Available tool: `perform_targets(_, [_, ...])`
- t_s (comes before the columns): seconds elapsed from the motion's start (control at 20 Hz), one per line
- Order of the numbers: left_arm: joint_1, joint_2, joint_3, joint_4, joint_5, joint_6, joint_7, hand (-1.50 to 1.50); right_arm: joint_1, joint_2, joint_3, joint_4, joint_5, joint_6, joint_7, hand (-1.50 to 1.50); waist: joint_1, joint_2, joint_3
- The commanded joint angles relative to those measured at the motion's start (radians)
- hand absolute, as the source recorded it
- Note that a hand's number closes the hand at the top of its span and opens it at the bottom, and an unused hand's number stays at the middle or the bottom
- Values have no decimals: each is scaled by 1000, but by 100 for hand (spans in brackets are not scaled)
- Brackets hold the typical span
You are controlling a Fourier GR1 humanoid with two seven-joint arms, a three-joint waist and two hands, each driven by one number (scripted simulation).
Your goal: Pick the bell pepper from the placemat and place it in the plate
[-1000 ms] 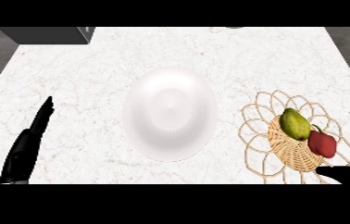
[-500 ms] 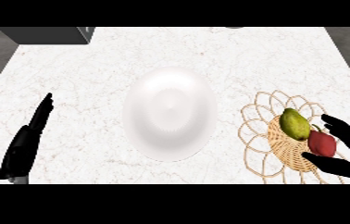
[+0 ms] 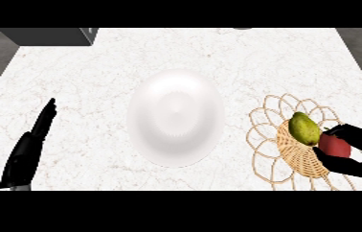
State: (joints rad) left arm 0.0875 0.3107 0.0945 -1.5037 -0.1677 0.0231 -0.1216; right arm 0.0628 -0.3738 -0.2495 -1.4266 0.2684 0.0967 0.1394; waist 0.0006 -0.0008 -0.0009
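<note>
Here, right hand [image 3: 339, 161] curled around red bell pepper [image 3: 335, 145] on woven placemat [image 3: 272, 130], left hand [image 3: 28, 149] straight-fingered

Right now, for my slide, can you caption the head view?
Right robot hand closing around red bell pepper beside a green fruit on the woven placemat; white plate waits at center.

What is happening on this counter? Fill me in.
The right hand is on the woven placemat at the counter's right side, its fingers and thumb curling around the red bell pepper. A green-yellow fruit lies on the mat against the pepper. The white plate in the middle holds nothing yet. The left hand rests open at the left edge.
</note>
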Motion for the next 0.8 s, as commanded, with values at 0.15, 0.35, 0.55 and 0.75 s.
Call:
perform_targets(0.15, [-18, -5, -8, -11, -18, 6, 32, 0, 61, -70, 220, -82, 345, -32, 134, 150, 8, 3, -2])
perform_targets(0.35, [66, -15, -20, -108, -11, -4, 36, 0, 118, -100, 249, -209, 475, -56, 257, 150, 3, -5, 0])
perform_targets(0.55, [16, 15, 42, -14, 10, -21, 0, 0, 145, -79, 233, -385, 538, -114, 312, 150, -11, -3, 0])
perform_targets(0.75, [-26, -42, -6, 13, -41, 25, 29, 0, 170, -68, 236, -531, 611, -169, 325, 150, -20, -3, 0])
